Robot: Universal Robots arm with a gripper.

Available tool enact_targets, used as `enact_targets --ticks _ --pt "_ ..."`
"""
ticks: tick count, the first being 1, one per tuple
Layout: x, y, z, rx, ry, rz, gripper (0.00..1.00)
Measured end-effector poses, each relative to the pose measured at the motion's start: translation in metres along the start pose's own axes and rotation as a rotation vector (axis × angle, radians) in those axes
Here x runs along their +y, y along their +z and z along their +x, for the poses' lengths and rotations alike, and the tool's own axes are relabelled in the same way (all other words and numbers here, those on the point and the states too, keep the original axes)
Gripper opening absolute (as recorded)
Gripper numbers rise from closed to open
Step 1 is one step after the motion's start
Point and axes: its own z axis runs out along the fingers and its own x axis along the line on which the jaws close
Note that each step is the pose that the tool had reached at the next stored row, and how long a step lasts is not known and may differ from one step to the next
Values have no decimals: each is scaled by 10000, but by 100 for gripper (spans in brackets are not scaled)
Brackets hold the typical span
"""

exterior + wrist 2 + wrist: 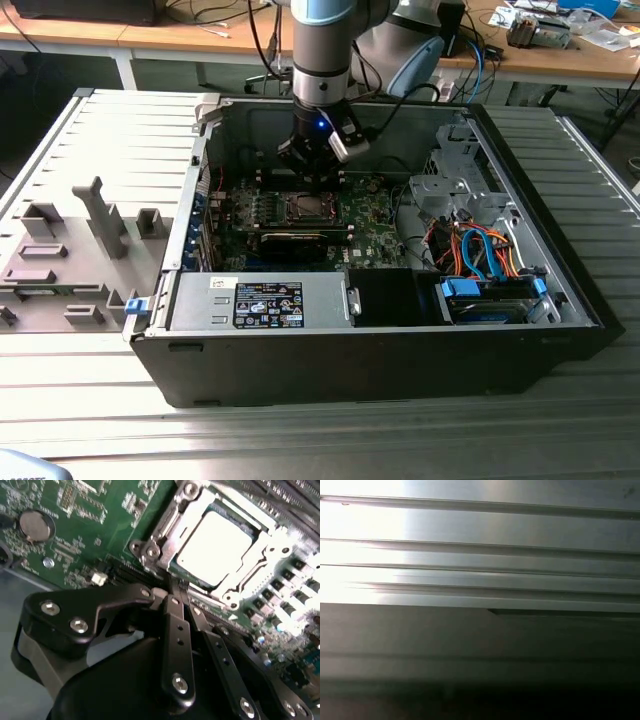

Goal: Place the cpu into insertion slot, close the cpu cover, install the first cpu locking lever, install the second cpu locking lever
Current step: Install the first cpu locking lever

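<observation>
Jaws closed together, holding nothing, gripper [175,592] just beside the edge of the slot [304,208]. Cpu [215,542] already seated in the slot, cover [245,562] lying flat over it, probably ready for the levers.

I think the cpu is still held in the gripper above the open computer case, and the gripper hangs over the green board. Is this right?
Not quite. The cpu is not in the gripper: in the second wrist view it lies in the insertion slot, with the cpu cover around it. The gripper's fingers are together and hold nothing. It does hang over the green board inside the open computer case.
</observation>
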Motion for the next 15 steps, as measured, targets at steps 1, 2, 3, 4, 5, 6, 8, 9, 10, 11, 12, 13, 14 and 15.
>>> enact_targets --ticks 1,2,3,4,5,6,8,9,10,11,12,13,14,15 --pt "-1 0 -5 2 -5 1 11" --pt "0 0 -6 1 -6 1 11" --pt "0 -4 -7 1 -7 2 11" --pt "1 -22 -8 -5 -7 -1 11" --pt "0 -56 -9 0 -8 10 11" --pt "-1 -115 -10 2 -10 33 11" --pt "-1 -150 -11 3 -9 67 11" --pt "-5 -150 -11 3 -11 85 11" --pt "-15 -151 -10 6 -11 95 11" --pt "-31 -151 -9 6 -10 101 11" --pt "-46 -151 -8 6 -10 105 11" --pt "-69 -150 -8 6 -11 108 11" --pt "-81 -150 -8 6 -12 110 11" --pt "-94 -150 -7 5 -11 111 11"
